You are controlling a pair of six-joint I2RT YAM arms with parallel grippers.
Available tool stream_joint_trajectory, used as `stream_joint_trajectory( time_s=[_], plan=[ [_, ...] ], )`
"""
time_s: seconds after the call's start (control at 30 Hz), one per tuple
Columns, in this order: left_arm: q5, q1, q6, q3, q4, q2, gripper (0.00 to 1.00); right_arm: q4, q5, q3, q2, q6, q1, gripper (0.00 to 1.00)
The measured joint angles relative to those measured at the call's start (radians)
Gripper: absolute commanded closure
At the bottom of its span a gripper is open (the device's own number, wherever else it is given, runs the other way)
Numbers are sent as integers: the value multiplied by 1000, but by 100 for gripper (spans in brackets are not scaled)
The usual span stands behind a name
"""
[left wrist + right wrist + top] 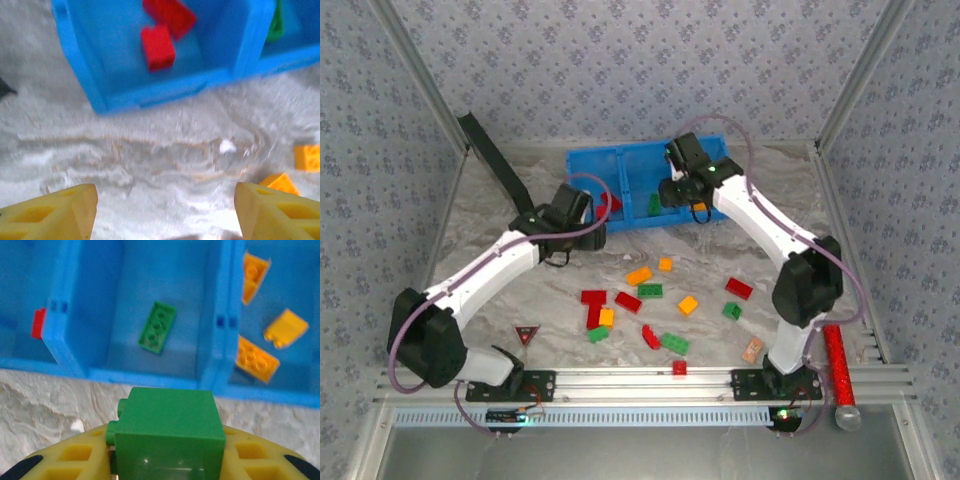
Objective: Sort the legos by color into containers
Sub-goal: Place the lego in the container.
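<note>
Left tool: spread wide, empty, fingers cropped at bottom.
Right tool: clamped on green brick, contact faces hidden.

No lettering, brand name or number can be read anywhere in these views. The one sign is a small red triangular sign lying flat on the desk. Its dark centre mark is too small to make out.

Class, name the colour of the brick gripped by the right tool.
Green; the brick in the right tool shows best in the right wrist view.
</note>
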Motion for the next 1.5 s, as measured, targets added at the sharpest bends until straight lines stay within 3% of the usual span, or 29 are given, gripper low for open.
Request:
stream_joint_trajectory(
  time_s=[0.33, 0.53, 1.17, 1.5],
  plan=[
    [-2, -102, -98, -147, -31, -65, 22, 9, -4, 274, 301, -108, 21, 65],
    [-8, -142, -130, -207, -14, -66, 20, -1, 14, 306, 408, -129, 19, 64],
    [-7, -179, -188, -250, 74, 88, 18, -2, -7, 309, 484, -145, 12, 54],
    [-21, -183, -217, -287, 80, 122, 19, 16, -10, 317, 499, -146, 7, 43]
  ],
)
